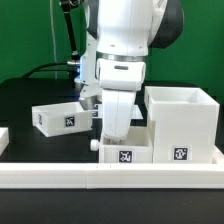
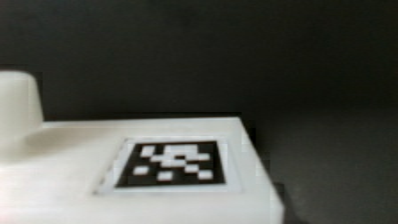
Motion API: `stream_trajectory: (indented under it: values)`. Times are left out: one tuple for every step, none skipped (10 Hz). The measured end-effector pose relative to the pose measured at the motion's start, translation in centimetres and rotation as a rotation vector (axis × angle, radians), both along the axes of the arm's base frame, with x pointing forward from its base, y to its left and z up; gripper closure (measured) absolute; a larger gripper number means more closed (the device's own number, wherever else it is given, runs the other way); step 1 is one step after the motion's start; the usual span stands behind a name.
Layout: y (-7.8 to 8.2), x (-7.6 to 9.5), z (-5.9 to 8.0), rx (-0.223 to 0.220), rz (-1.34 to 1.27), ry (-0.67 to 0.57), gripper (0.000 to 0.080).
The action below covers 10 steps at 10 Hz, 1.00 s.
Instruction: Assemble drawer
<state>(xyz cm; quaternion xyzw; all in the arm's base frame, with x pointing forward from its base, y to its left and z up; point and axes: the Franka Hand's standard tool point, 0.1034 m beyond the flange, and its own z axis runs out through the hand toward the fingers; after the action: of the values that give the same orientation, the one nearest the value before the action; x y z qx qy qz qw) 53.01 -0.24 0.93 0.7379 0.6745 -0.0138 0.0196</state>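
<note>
The tall white plastic cube-like housing (image 1: 181,125) was pictured standing upright on the black table (image 1: 25,95). Its open side was turned upward, and a black-and-white square tag (image 1: 180,154) was shown on the face toward the camera. Only inner walls could be seen within it.

Just beside the housing, on the exterior view's left of it, the low white plastic nearer tray (image 1: 140,150) was set open side up. Its long axis appeared to run across the view toward the housing, and its round white knob (image 1: 96,145) was pointed away from the housing.

The white two-finger gripper (image 1: 112,133) was held low over that tray, at the end away from the housing. The fingertips were hidden behind the tray wall, so it could not be told whether the jaws were spread, closed or gripping anything.

The low white plastic farther tray (image 1: 58,119) was seen well apart from the housing, beyond the arm. It lay open side up with its tagged face toward the camera, and only its own walls were visible inside.

A long low white rail (image 1: 110,178) was laid in front of the housing and the nearer tray.

In the wrist view, a blurred white tagged face (image 2: 71,150) was shown against the dark table, with a rounded white form (image 2: 15,100) beside it.
</note>
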Motion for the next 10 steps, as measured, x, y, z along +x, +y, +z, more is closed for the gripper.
stream_trajectory:
  values:
    - [0.1,0.0,0.0,0.000,0.001,0.000,0.0758]
    - [0.1,0.1,0.0,0.000,0.002,-0.001,0.0758]
    - [0.1,0.1,0.0,0.000,0.002,0.000,0.0758]
    - [0.1,0.1,0.0,0.000,0.000,0.000,0.0758]
    - [0.0,0.1,0.0,0.000,0.000,0.000,0.0758]
    - [0.2,0.1,0.0,0.001,-0.009,-0.001,0.0758]
    - [0.5,0.1,0.0,0.002,-0.027,-0.003,0.0758]
    - [0.9,0.2,0.0,0.003,-0.035,-0.004,0.0758]
    - [1.2,0.2,0.0,0.003,-0.048,-0.005,0.0758]
    - [1.5,0.2,0.0,0.004,-0.061,-0.006,0.0758]
